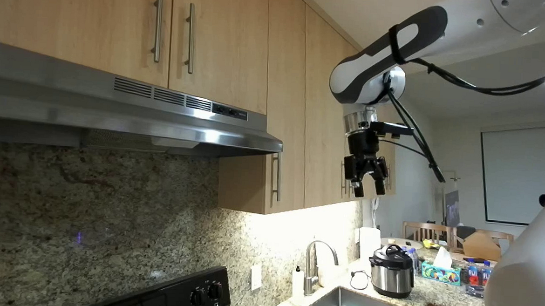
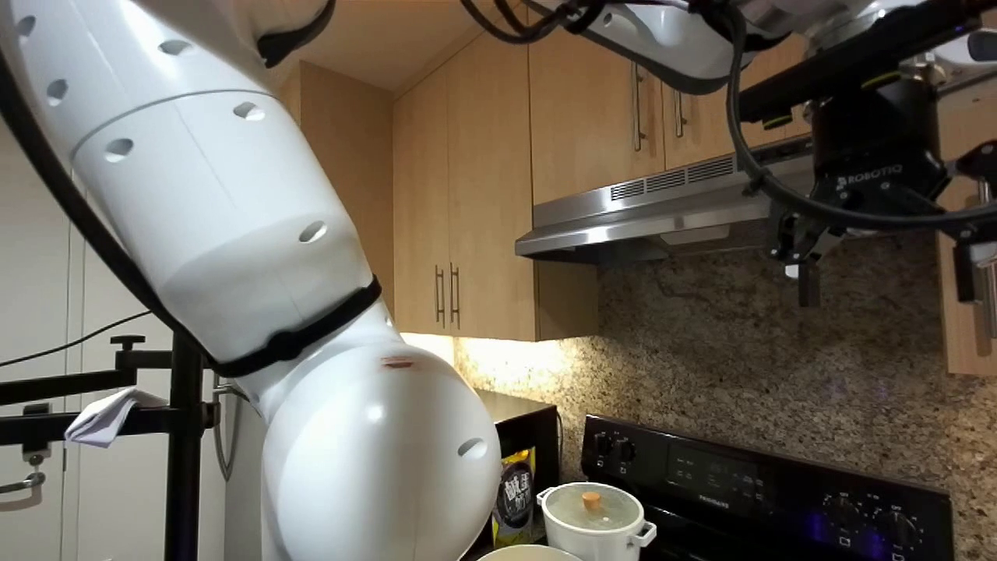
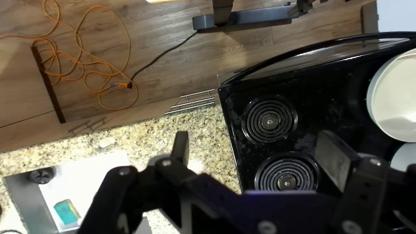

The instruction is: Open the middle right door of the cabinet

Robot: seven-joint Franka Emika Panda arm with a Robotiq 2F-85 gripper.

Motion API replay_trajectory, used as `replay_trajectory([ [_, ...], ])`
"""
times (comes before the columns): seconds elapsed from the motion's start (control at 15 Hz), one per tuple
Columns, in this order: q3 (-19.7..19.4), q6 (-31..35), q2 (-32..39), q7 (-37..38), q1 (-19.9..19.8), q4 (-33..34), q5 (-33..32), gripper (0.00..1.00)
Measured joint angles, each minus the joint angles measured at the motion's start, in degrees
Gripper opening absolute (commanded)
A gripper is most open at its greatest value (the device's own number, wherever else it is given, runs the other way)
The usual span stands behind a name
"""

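The middle right door (image 1: 227,43) is a short light-wood door above the range hood, with a vertical metal bar handle (image 1: 190,38) along its left edge. It is shut. In an exterior view the arm partly hides this door (image 2: 713,117). The cabinet (image 1: 283,102) runs along the wall, with taller doors at the side; it also shows in an exterior view (image 2: 487,195). My gripper (image 1: 369,190) points down, apart from the door and its handle. It also shows in an exterior view (image 2: 888,284). In the wrist view its fingers (image 3: 256,149) are wide apart with nothing between them.
A steel range hood (image 1: 162,114) juts out under the short doors. Below are a black stove (image 3: 308,91), a granite counter (image 3: 208,130) and a sink (image 3: 24,191). A white lidded pot (image 2: 600,538) stands on the stove. Black cables (image 1: 490,90) hang from the arm.
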Motion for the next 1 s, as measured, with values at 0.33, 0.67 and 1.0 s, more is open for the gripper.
replay_trajectory([
  [0.33, 1.48, 2.75, -7.67, -0.48, 0.43, 0.24, -1.33, 1.00],
  [0.67, 5.67, 9.80, -13.02, -0.24, 4.44, 3.36, -0.87, 1.00],
  [1.0, 13.48, 23.96, -12.78, 4.95, 8.48, 6.32, -0.82, 1.00],
])
